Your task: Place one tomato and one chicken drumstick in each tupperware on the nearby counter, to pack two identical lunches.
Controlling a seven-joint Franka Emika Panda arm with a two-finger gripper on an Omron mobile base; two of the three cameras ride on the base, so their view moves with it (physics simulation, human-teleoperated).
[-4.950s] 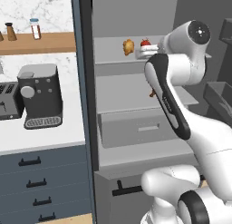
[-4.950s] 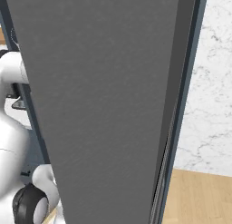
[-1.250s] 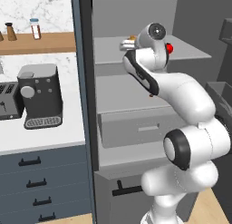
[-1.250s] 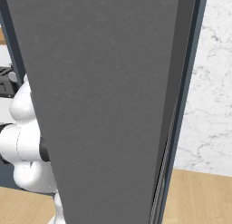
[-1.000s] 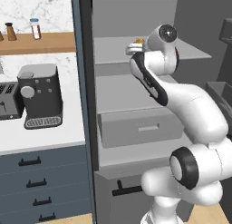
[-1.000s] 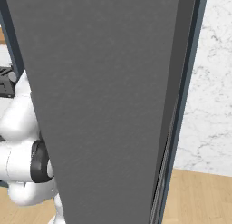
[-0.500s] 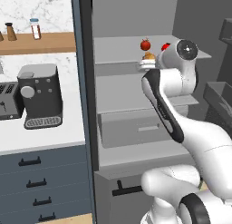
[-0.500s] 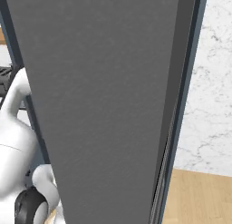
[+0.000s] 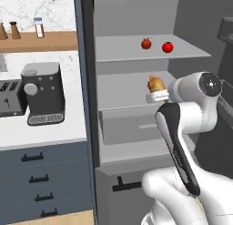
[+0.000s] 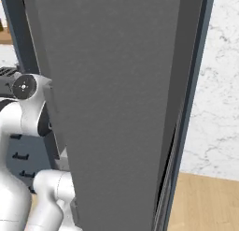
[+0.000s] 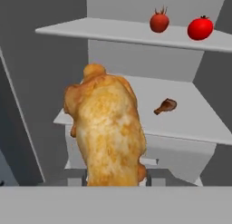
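Claw (image 9: 157, 93) clenched on a chicken drumstick (image 11: 108, 132) before the open fridge; two tomatoes (image 11: 200, 28) sit on the shelf (image 11: 113, 31) above

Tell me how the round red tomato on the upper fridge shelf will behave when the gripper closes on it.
The round red tomato looks smooth and ball-shaped, so it may roll along the flat grey upper shelf if nudged. Its glossy skin could slip between narrow fingers. It probably bruises if squeezed hard, so a gentle centred grip seems wise.
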